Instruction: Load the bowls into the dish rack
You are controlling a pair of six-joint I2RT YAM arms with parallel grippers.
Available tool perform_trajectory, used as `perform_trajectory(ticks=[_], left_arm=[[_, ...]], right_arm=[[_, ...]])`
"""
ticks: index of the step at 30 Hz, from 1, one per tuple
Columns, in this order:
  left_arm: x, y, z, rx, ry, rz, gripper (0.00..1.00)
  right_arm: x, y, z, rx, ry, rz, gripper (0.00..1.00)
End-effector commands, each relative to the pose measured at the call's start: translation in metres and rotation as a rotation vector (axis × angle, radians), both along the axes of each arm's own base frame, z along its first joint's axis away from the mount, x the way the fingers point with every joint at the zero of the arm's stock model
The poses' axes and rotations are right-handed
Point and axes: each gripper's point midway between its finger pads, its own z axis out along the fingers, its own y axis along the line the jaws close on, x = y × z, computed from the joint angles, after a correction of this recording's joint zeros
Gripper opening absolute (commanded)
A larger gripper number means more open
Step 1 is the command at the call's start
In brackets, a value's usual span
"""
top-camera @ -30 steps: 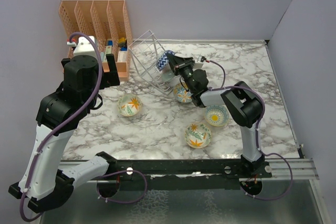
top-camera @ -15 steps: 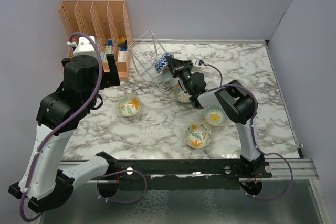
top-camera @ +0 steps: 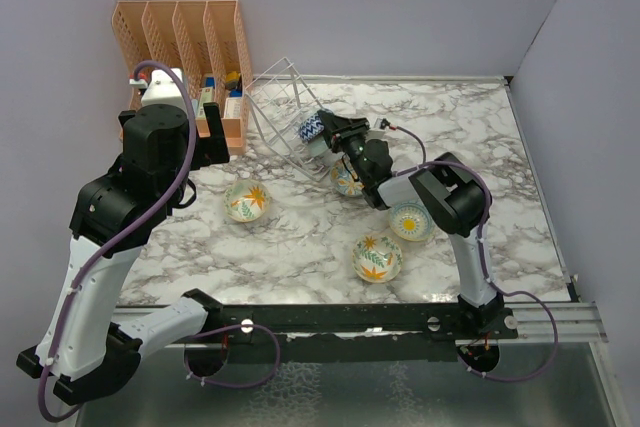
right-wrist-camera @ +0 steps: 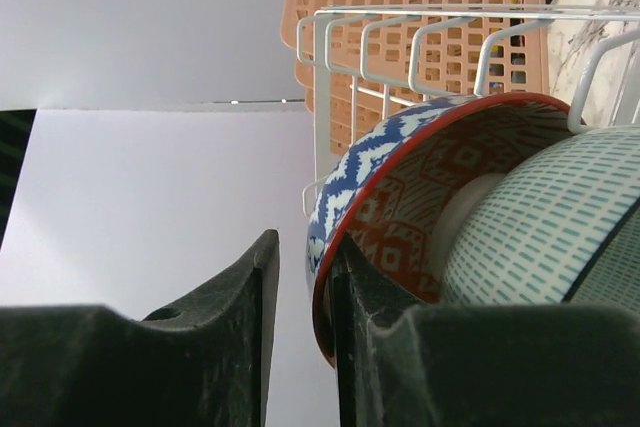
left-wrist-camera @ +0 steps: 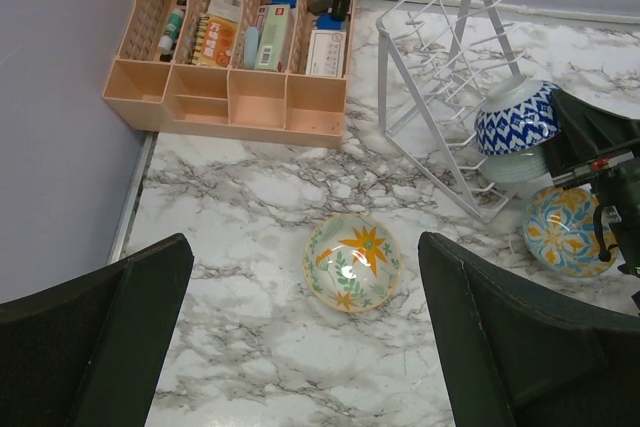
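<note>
The blue-patterned bowl (top-camera: 310,127) (right-wrist-camera: 360,177), red-patterned inside, stands on edge at the low end of the wire dish rack (top-camera: 275,97) (left-wrist-camera: 440,67). It is nested over the teal bowl (right-wrist-camera: 540,237) (left-wrist-camera: 515,164). My right gripper (top-camera: 328,129) (right-wrist-camera: 300,242) straddles its rim, one finger inside the bowl. The outer finger (right-wrist-camera: 240,327) stands a small gap off the bowl. My left gripper (left-wrist-camera: 305,245) is wide open and empty, high above a cream flower bowl (top-camera: 246,200) (left-wrist-camera: 351,262). On the table lie a blue-orange bowl (top-camera: 348,180), a yellow-sun bowl (top-camera: 411,219) and a leaf bowl (top-camera: 377,257).
An orange slotted organizer (top-camera: 180,37) (left-wrist-camera: 230,97) with small items stands at the back left, right beside the rack. Grey walls close the left, back and right sides. The blue-orange bowl lies just under my right wrist.
My right gripper has carried the blue-patterned bowl down onto the rack's low end, against the teal bowl. The left arm has not moved.
</note>
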Motion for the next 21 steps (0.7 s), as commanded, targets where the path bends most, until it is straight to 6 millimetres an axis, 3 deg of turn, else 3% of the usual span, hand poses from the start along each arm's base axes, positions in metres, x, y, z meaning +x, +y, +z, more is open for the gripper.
perform_trajectory(ticks=[1,8,11,21], left_arm=[[0.002,-0.005,0.001,-0.01,-0.009,-0.017,0.99],[0.003,-0.005,0.003,-0.012,-0.016,-0.017,0.99],[0.004,-0.006,0.003,-0.013,-0.017,-0.021,0.99],[0.006,-0.009,0.004,-0.021,-0.02,-0.028,0.99]], right_arm=[[-0.002,-0.004,0.018,0.045,-0.017,-0.01,0.27],[-0.005,-0.007,0.009,0.019,0.071,-0.011,0.32],[-0.008,-0.01,0.006,0.0,0.102,-0.015,0.4],[-0.015,-0.024,-0.002,-0.029,0.182,-0.054,0.43]])
